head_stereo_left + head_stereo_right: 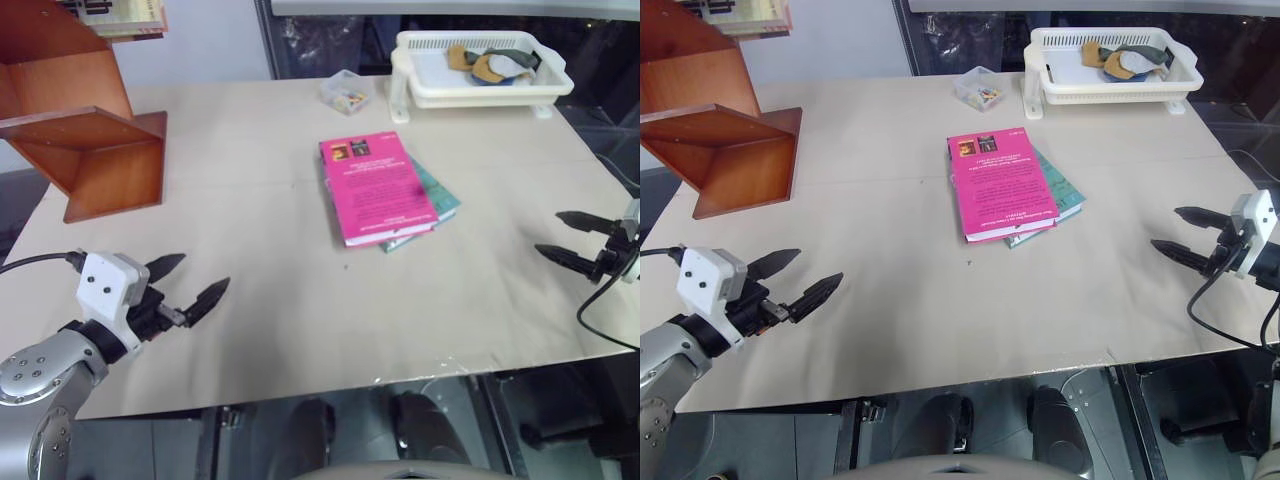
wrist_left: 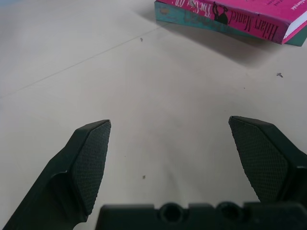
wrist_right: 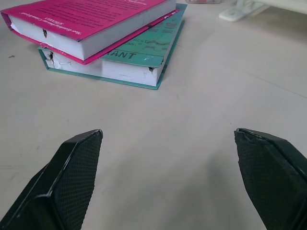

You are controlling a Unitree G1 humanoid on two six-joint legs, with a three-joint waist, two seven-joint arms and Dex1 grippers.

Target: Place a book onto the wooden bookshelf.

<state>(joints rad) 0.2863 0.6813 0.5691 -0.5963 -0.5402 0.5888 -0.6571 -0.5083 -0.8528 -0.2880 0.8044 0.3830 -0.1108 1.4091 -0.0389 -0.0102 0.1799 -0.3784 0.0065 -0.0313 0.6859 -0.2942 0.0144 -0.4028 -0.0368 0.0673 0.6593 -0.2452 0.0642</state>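
- Lying mid-frame on the table (image 1: pixel 250 330): pink book (image 1: pixel 375 187) stacked on a green book (image 1: pixel 440 197).
- Standing upper left: wooden bookshelf (image 1: pixel 85 150).
- Hovering lower left, fingers spread, grasping nothing: left gripper (image 1: pixel 187 283).
- Hovering at right edge, likewise released: right gripper (image 1: pixel 568 240).

head pair: high, forward-down over table (image 1: pixel 300 330) | wrists: low, close, both facing book (image 3: pixel 91 24)

I count two books on my counter (image 1: pixel 250 330): one pink book (image 1: pixel 374 187) stacked on one teal book (image 1: pixel 441 196). There is one wooden bookshelf (image 1: pixel 85 140), one white basket (image 1: pixel 480 72), one small clear box (image 1: pixel 347 92), and my two end effectors, left (image 1: pixel 190 283) and right (image 1: pixel 567 238)
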